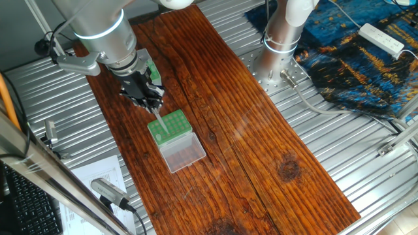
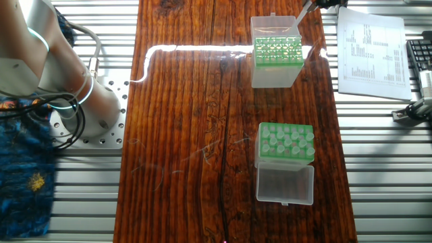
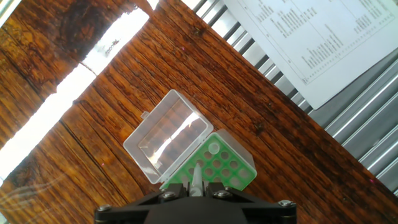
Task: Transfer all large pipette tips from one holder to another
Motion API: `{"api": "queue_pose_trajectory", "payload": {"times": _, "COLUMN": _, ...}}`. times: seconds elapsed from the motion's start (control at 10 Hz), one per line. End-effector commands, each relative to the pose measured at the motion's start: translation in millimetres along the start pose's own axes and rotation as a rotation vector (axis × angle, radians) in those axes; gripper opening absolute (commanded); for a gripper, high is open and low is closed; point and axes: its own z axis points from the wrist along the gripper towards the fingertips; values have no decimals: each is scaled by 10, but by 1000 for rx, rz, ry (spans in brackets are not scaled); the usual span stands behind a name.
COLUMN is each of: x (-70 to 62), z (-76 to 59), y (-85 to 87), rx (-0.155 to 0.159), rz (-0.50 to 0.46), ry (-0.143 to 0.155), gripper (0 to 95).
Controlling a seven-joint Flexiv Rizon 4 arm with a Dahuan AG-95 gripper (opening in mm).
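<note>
Gripper (image 3: pixel 198 190): fingers pinched on one pipette tip (image 3: pixel 194 177), long axis running straight out from the fingertips, narrow end leading. Low green rack (image 3: pixel 219 163): directly below the tip's point, hole grid facing up, one tip already seated in a far corner hole; clear lid (image 3: pixel 166 136) hinged open, lying flat beside the rack. Judged next move: a straight descent along the tip's axis into an open hole. Taller grey-sided holder (image 2: pixel 285 144): apart from the rack along the wooden board (image 2: pixel 196 121), tips remaining in it.
</note>
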Motion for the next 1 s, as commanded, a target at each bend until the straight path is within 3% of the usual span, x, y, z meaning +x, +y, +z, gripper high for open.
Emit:
{"api": "queue_pose_trajectory", "payload": {"times": 0.1, "x": -1, "z": 1, "y": -2, "rx": -1, "rz": -3, "ry": 2, "gripper": 0}}
{"api": "queue_pose_trajectory", "payload": {"times": 0.8, "x": 4, "z": 20, "y": -5, "rx": -8, "rz": 1, "ry": -14, "gripper": 0}}
{"api": "queue_pose_trajectory", "payload": {"times": 1.0, "x": 7, "z": 23, "y": -7, "rx": -16, "rz": 1, "ry": -30, "gripper": 0}}
